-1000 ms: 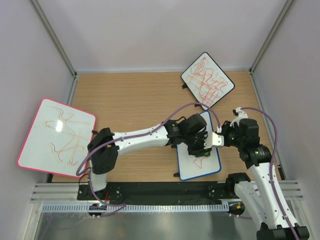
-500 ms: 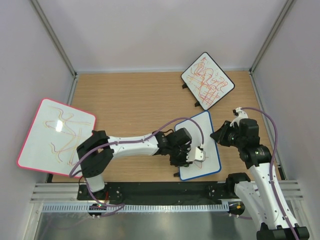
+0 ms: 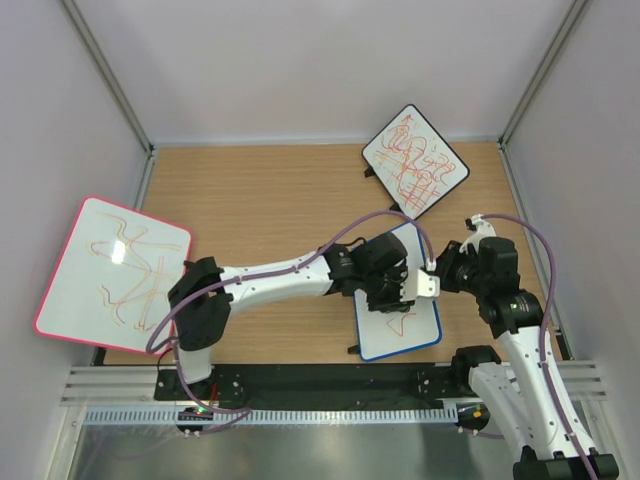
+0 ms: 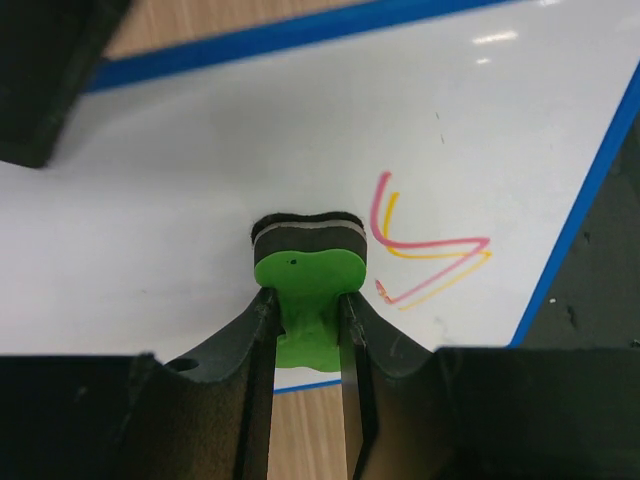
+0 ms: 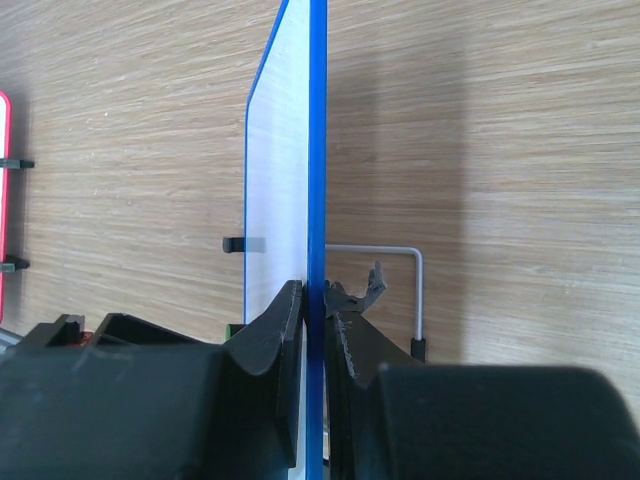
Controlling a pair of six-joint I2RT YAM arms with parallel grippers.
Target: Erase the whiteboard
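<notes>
On blue-framed whiteboard (image 3: pixel 385 342) clamped by right gripper (image 5: pixel 313 290), wiping with green eraser (image 4: pixel 310 262) clenched in left gripper (image 4: pixel 305 297); next, probably needing a sweep over red-and-yellow squiggle (image 4: pixel 430 250).

Smooth glossy whiteboard (image 4: pixel 200 150) (blue plastic-looking frame); matt wood-grain table (image 3: pixel 270 200); green plastic eraser (image 4: pixel 305 272).

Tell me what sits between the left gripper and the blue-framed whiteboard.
A green eraser with a dark felt pad, clamped in the left gripper, pad toward the whiteboard; the left wrist view shows it.
</notes>
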